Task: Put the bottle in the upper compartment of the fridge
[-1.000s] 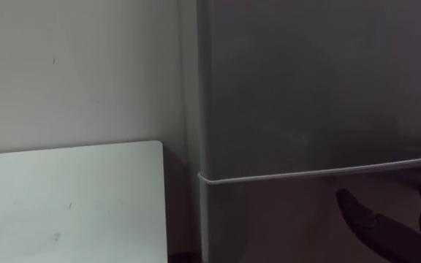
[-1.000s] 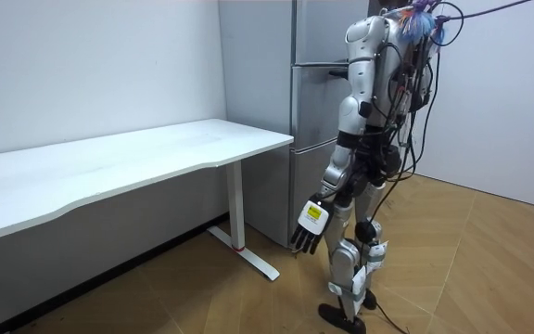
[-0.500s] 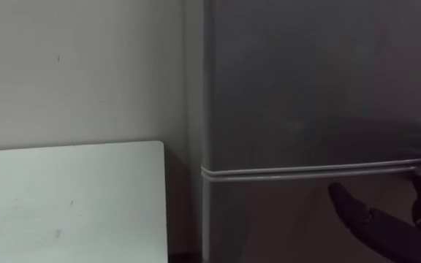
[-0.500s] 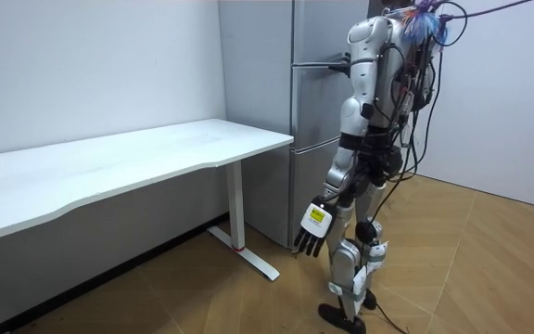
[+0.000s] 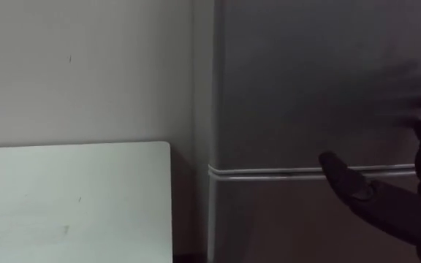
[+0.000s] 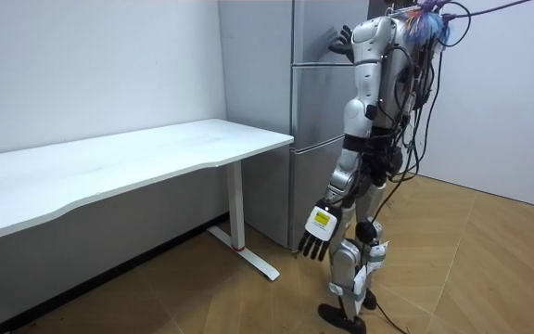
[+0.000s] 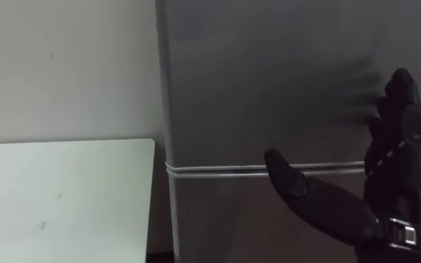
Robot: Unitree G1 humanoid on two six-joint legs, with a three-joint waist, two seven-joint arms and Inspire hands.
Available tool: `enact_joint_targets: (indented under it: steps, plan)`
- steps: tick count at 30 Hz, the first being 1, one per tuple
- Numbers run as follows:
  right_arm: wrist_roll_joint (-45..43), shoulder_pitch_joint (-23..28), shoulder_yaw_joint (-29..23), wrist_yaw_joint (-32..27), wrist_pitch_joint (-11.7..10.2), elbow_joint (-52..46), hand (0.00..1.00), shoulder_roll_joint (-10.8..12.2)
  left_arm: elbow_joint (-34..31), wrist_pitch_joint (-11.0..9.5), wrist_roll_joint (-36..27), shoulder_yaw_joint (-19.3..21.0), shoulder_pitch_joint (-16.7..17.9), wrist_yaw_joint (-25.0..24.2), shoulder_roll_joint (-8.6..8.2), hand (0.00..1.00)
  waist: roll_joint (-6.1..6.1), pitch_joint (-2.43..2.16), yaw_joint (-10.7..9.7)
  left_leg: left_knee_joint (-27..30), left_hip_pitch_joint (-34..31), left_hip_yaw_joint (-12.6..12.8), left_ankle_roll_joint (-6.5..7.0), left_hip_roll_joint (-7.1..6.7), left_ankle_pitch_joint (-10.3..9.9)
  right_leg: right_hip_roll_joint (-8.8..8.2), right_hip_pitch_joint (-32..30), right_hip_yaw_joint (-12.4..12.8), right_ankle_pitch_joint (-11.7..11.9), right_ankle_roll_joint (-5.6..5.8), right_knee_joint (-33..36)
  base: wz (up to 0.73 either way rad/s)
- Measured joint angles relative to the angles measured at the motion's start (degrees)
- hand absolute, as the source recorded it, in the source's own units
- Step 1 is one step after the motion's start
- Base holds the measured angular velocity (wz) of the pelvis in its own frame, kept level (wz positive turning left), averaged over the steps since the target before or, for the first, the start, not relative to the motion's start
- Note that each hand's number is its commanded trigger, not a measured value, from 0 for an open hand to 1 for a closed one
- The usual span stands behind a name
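Stands upright on the wood floor (image 6: 452, 269), close before the fridge (image 6: 313, 111) and facing its front, at the right end of the table (image 6: 156, 153) as the room view gives it.

Holds the right hand (image 7: 397, 175) up at about shoulder height before the upper door (image 7: 269, 73), palm toward the steel. Keeps its fingers (image 7: 402, 95) straight and released, pointing up, with the thumb (image 7: 287, 179) stuck out to the left across the pale seam (image 7: 218, 169) that parts the upper door from the lower door (image 7: 218, 219). Grasps nothing with it. Brings the fingertips very near the door, with a faint smear of reflection beside them; cannot tell whether touching or just apart.

Lets the left hand (image 6: 315, 232) hang low beside the thigh, well apart from the fridge, fingers loose and pointing down, clasping nothing.

Shows both fridge doors shut, flush one above the other, the seam running level across the front.

Sees, from the head, the tabletop's right rear corner (image 5: 163, 150) just beside the fridge's left side, a narrow dark gap between them, and a plain wall (image 5: 71, 66) behind the rear edge.

Cannot tell where the bottle is.
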Motion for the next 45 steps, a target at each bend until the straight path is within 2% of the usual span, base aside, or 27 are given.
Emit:
enact_joint_targets:
  steps: [1,5,15,18,20,24,25,26,30,33,37,41,45]
  plan:
    - [-0.2,-0.2,-0.1,0.3,-0.4,0.0,0.0,0.0,0.0,0.3,0.0,0.0,0.0,0.1,-0.02,0.0,0.27,-0.17,0.0,0.0,-0.1,-0.1,0.0,0.03,0.0,0.02,0.0,-0.1,0.1,-0.06,-0.1,0.08]
    - [-0.2,-0.5,-1.1,2.8,-1.1,-0.7,0.0,-0.1,0.0,1.3,0.0,0.5,0.0,0.2,-0.24,0.0,0.41,-0.27,0.0,-0.1,-0.2,-0.2,-0.01,0.03,0.0,0.04,0.0,-0.3,0.2,-0.19,-0.1,0.02]
    - [0.3,-2.4,-2.3,6.9,-1.7,-0.3,0.0,-0.3,-1.4,3.2,-0.1,1.7,0.2,1.1,-0.47,0.0,0.55,-0.25,-0.6,-0.2,0.3,-0.2,0.02,0.07,-0.1,0.08,0.8,-0.3,0.3,-0.16,-0.3,0.0]
    - [1.4,-2.5,-2.5,7.8,-3.5,1.3,0.0,-0.3,-3.2,3.4,-0.5,1.7,1.0,1.1,-0.52,0.0,0.48,-0.16,-0.6,-0.8,1.2,-0.1,0.02,0.03,0.0,0.1,1.3,-0.2,0.3,-0.16,-0.3,-0.02]
    - [1.9,-2.7,-2.5,7.9,-4.7,2.6,0.0,-0.3,-4.5,3.4,-0.6,1.7,1.5,1.1,-0.64,0.0,0.2,0.16,-0.6,-1.0,1.7,-0.1,0.02,0.11,0.0,0.11,1.7,-0.1,0.3,-0.11,-0.3,0.0]
    - [2.6,-2.8,-2.7,8.0,-6.4,4.2,0.0,-0.4,-4.6,3.4,-0.6,1.8,1.5,1.1,-0.65,0.0,0.05,0.18,-0.6,-1.3,2.0,-0.1,0.03,0.12,0.0,0.05,1.8,0.0,0.3,-0.08,-0.3,0.0]
    - [2.6,-2.8,-3.4,8.4,-7.5,5.2,0.0,-0.5,-4.6,3.4,-0.5,2.3,1.6,1.1,-0.66,0.0,0.16,0.26,-0.7,-1.3,2.1,-0.1,0.04,0.15,0.0,0.02,1.8,0.0,0.3,-0.05,-0.3,0.0]
    - [3.1,-2.8,-4.2,8.8,-7.6,5.3,0.0,-1.1,-4.6,3.4,-0.5,3.1,1.8,1.1,-0.65,0.0,0.21,0.17,-0.8,-1.3,2.1,-0.1,0.04,0.14,0.0,-0.01,1.8,0.0,0.2,-0.03,-0.3,0.0]
    - [3.8,-2.8,-6.2,10.1,-7.4,5.8,0.0,-2.0,-5.2,3.4,-0.7,6.2,2.8,1.2,-0.7,0.0,-0.05,0.07,-1.5,-1.3,2.0,-0.1,0.06,0.09,0.0,-0.09,1.8,-0.1,0.2,0.06,-0.3,0.0]
    - [4.6,-2.8,-7.9,9.6,-7.2,5.8,0.0,-2.6,-5.3,3.4,-1.7,6.3,3.1,1.5,-0.75,0.0,-0.34,0.03,-1.7,-1.3,2.0,-0.2,0.12,-0.04,-0.1,-0.2,2.1,-0.4,0.3,0.2,-0.4,0.06]
    - [7.6,-3.2,-13.9,8.0,-7.1,5.8,0.0,-3.2,-5.9,3.2,-1.7,10.3,3.2,2.3,-1.99,0.0,-0.57,-0.15,-1.9,-1.4,2.1,-0.9,0.34,-0.31,-0.1,-0.51,2.8,-1.5,0.3,0.64,-1.2,0.17]
    - [8.0,-4.3,-20.5,3.4,-7.2,6.1,0.0,-5.8,-5.9,3.3,-1.7,14.5,3.9,2.8,-2.49,0.0,-1.16,-0.21,-1.6,-1.7,2.1,-1.1,0.41,-0.47,-0.1,-0.63,3.1,-1.9,0.1,0.91,-1.3,0.09]
    - [7.1,-5.3,-23.5,-1.2,-7.2,7.5,0.0,-7.9,-5.9,3.3,-1.6,16.1,3.9,4.0,-2.46,0.0,-1.48,-0.34,-1.8,-1.8,2.3,-1.2,0.43,-0.7,-0.1,-0.81,3.2,-2.1,-0.2,1.18,-1.4,0.04]
